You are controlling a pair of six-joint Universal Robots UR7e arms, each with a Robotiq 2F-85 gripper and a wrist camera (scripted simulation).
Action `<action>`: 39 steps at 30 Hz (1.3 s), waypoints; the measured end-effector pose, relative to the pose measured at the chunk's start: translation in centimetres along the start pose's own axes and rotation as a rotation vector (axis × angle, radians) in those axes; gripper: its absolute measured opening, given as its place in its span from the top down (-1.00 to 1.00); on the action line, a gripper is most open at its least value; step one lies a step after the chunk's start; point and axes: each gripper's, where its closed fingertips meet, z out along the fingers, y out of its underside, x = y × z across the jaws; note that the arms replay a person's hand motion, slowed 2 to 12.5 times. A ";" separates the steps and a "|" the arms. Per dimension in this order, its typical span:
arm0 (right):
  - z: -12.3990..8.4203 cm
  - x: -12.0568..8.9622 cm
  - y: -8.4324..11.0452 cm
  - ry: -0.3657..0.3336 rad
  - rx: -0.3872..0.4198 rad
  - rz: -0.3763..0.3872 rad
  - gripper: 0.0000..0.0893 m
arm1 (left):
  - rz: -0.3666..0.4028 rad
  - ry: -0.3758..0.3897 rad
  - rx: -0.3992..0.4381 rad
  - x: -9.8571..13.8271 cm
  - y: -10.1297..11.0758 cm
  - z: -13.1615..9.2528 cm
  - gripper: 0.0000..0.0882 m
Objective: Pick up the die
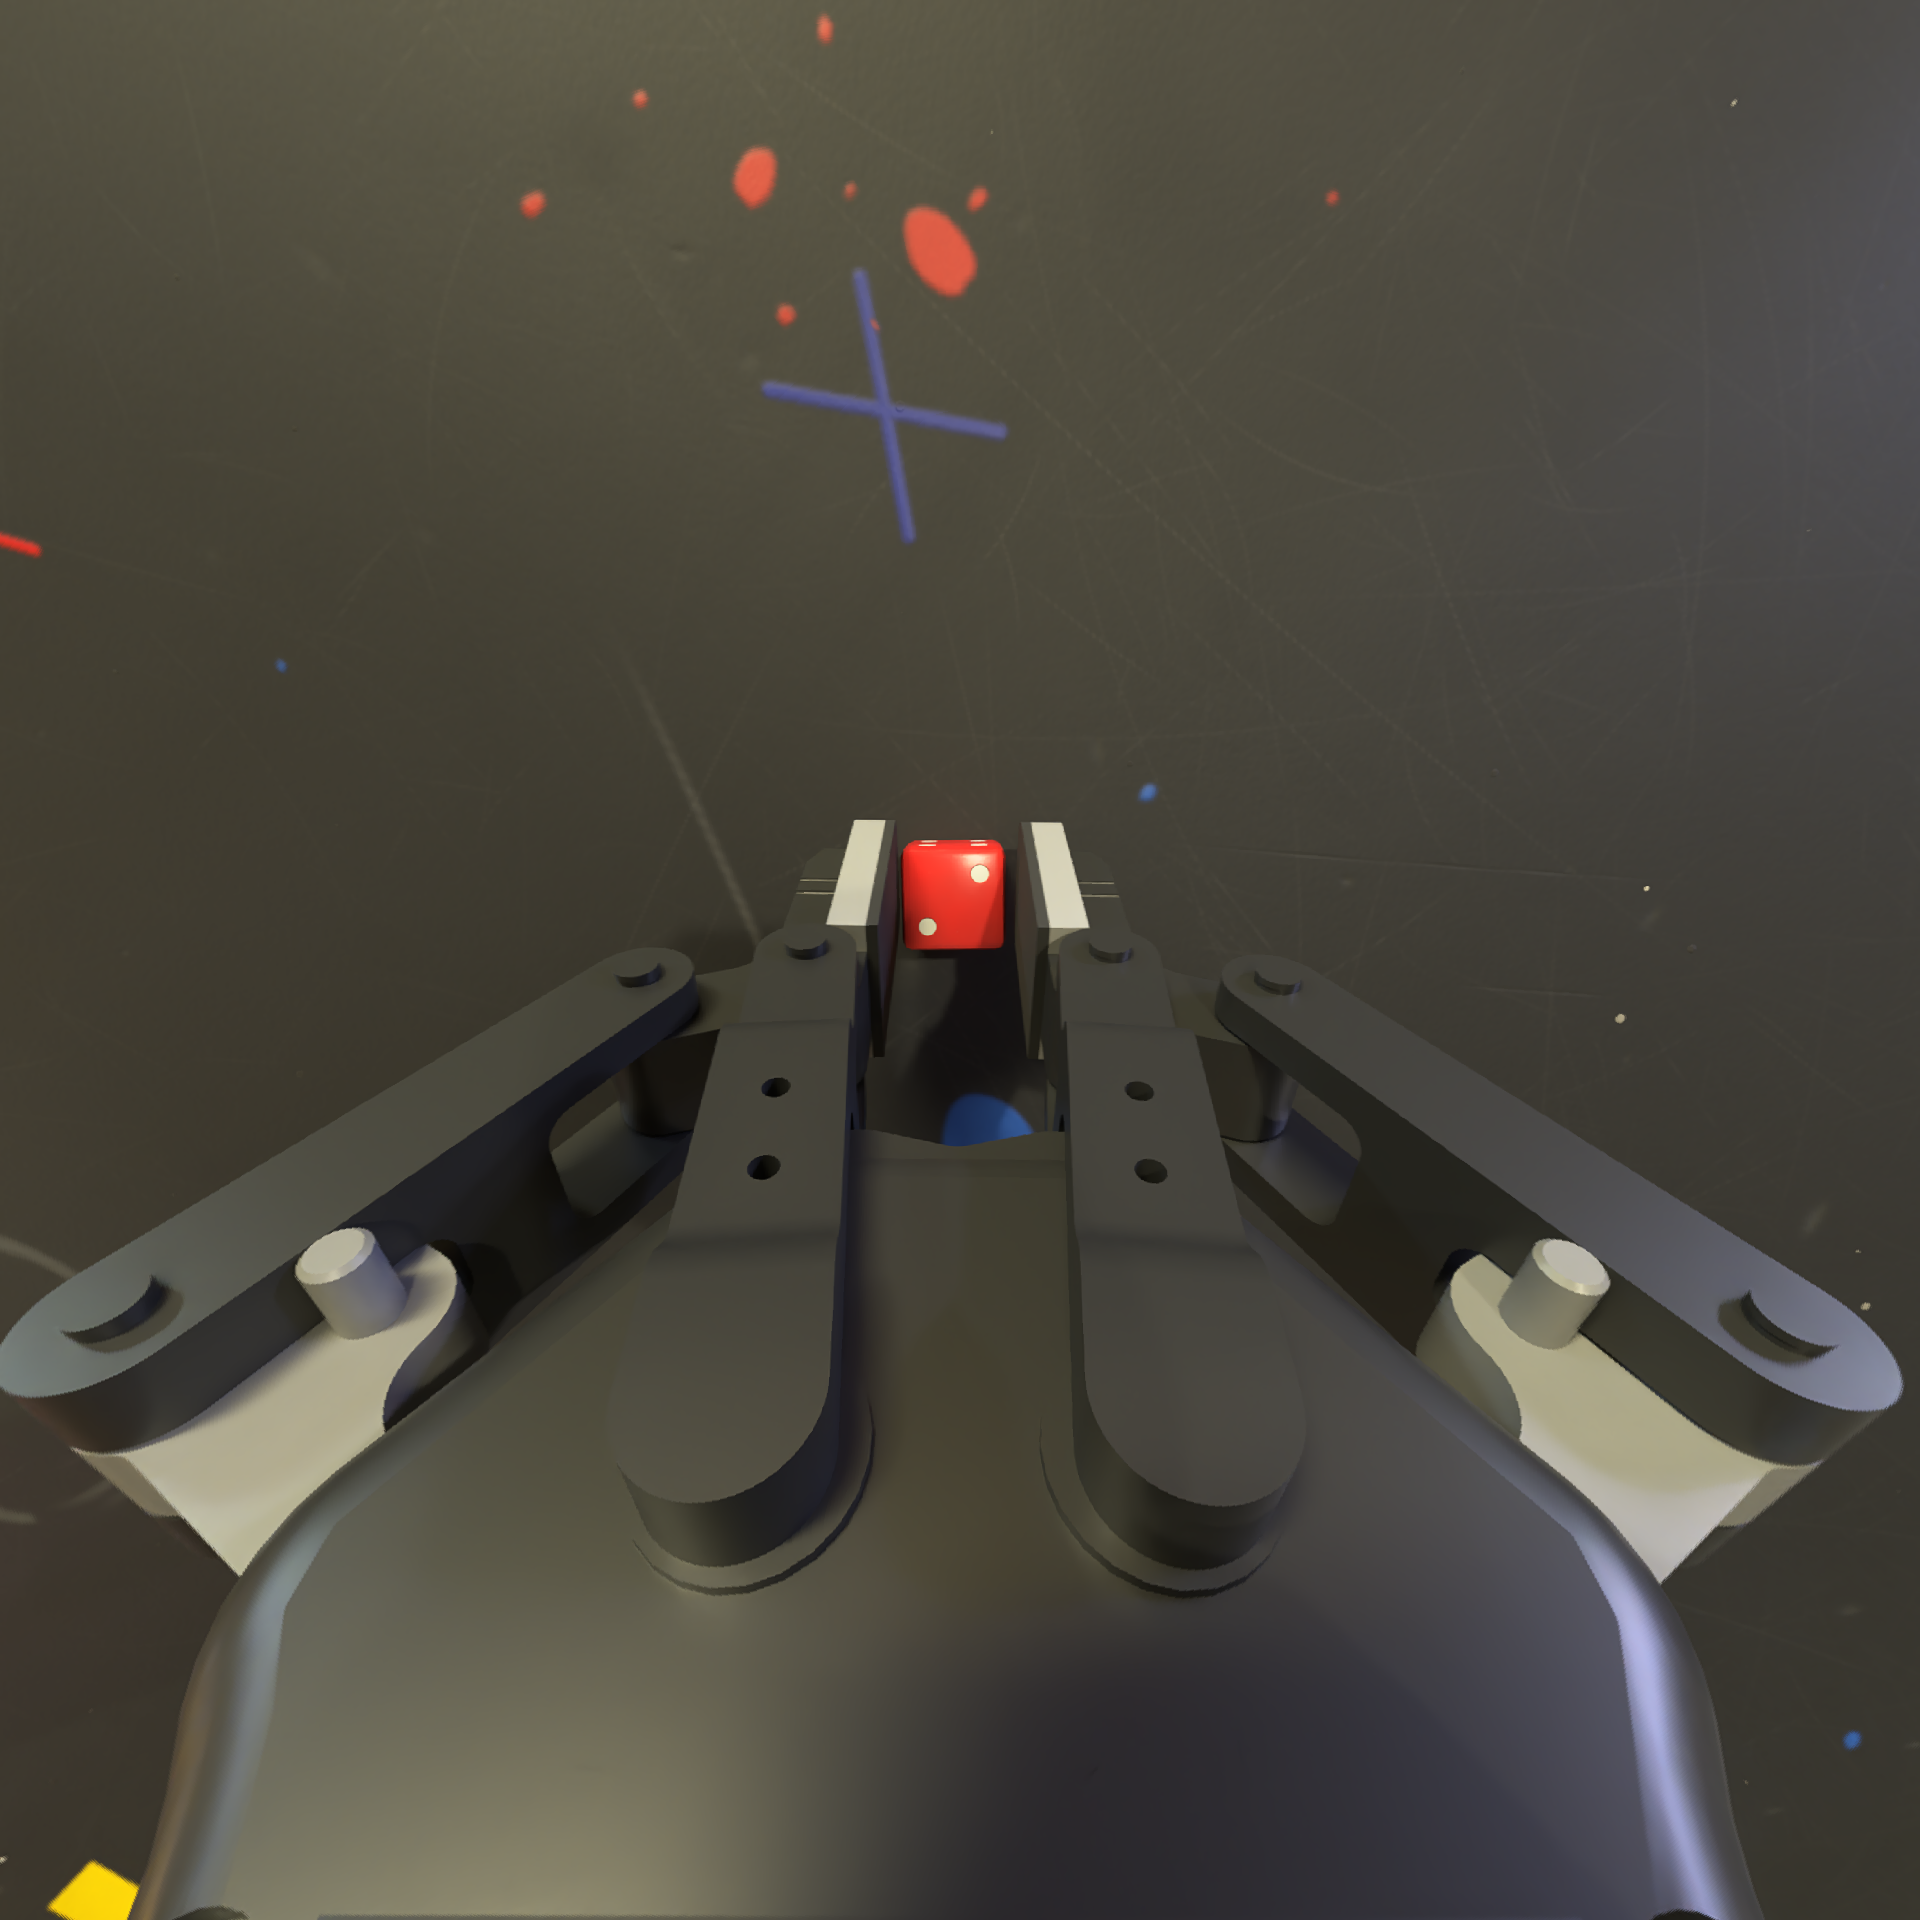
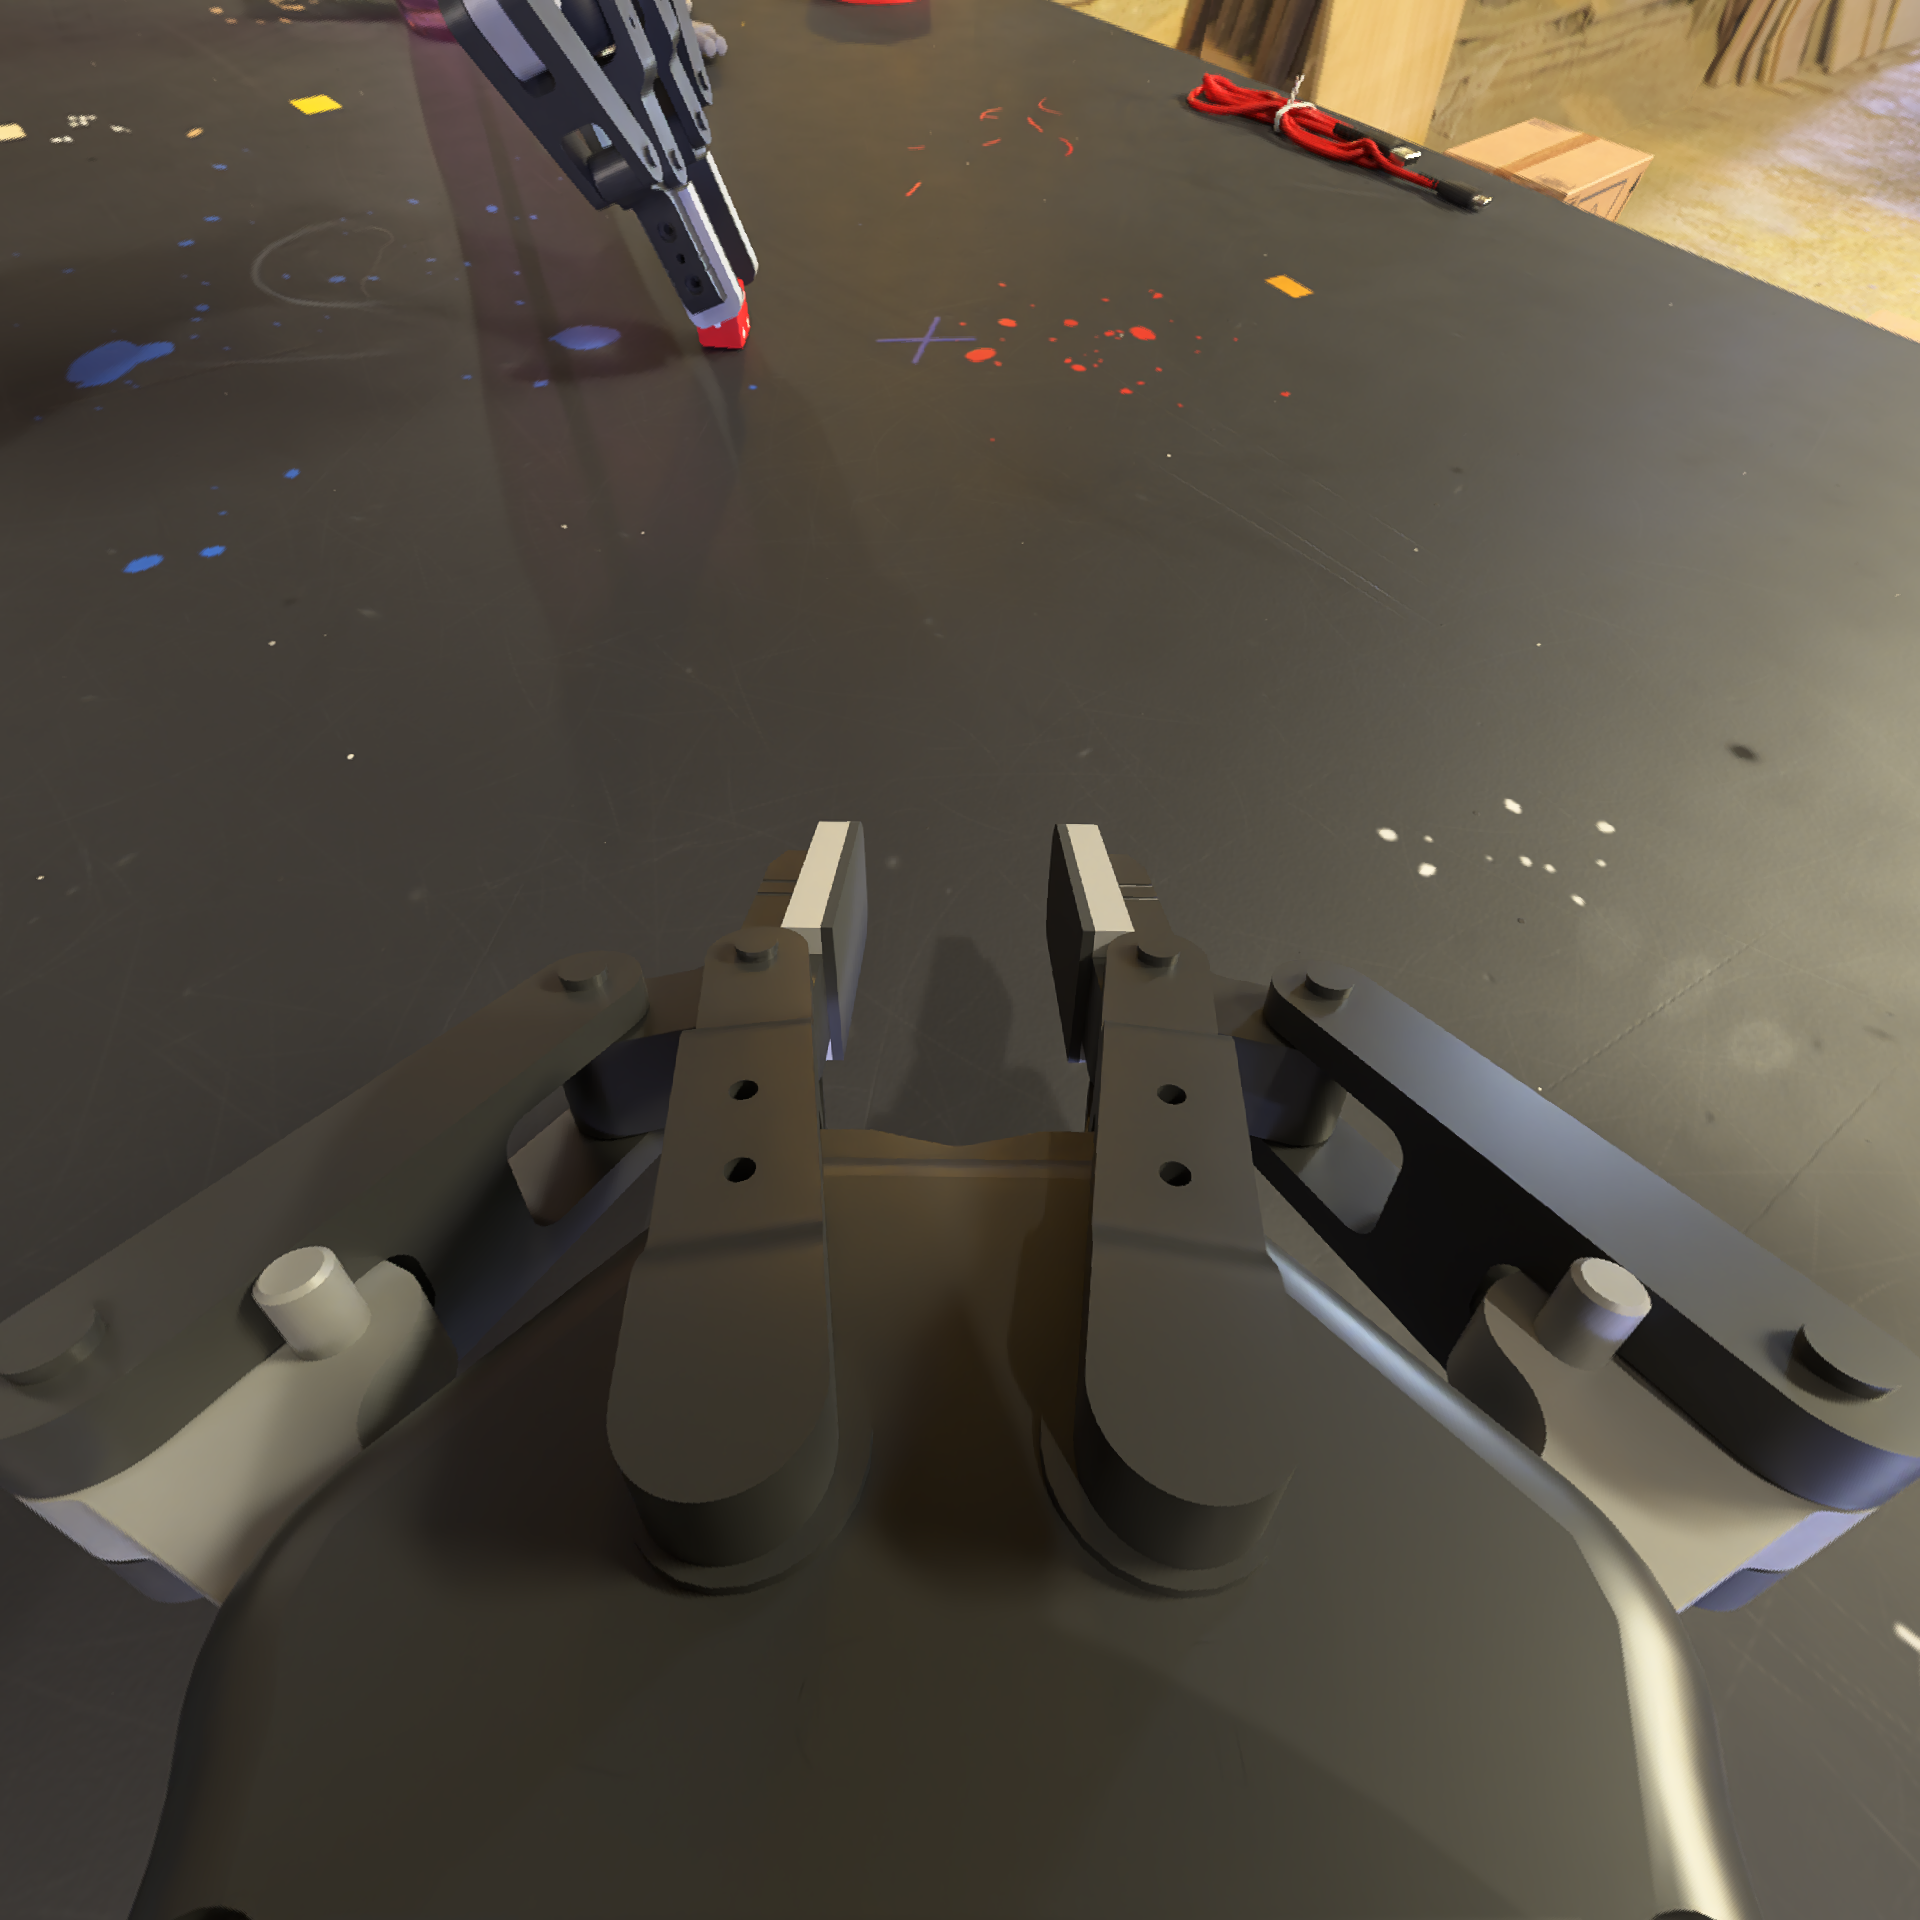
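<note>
The red die with white pips sits between the fingertips of my left gripper. The jaws are narrowed around it, with a thin gap on the left side and a slightly wider one on the right. In the right wrist view the left gripper reaches steeply down to the dark table, and the die rests on the surface at its tip. My right gripper is open and empty, low over bare table, well short of the die.
Red paint spots and a blue cross mark lie beyond the die. A coiled red cable lies near the table's far right edge, with a cardboard box beyond it. Blue paint blotches mark the left side.
</note>
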 end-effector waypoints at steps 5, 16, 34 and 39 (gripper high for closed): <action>0.0 0.0 0.0 -0.001 0.002 -0.002 0.29 | 0.022 -0.005 -0.010 0.0 0.0 0.0 0.60; -0.2 0.0 -0.2 -0.003 0.015 0.005 0.29 | 0.021 -0.080 0.005 -0.7 0.3 -1.4 0.60; -0.8 0.9 -0.3 0.044 0.022 0.003 0.31 | 0.201 0.036 0.313 11.4 -3.3 -11.2 0.60; -1.2 1.4 -0.7 0.061 0.040 0.015 0.33 | 0.332 0.155 0.354 19.0 -4.2 -11.9 0.60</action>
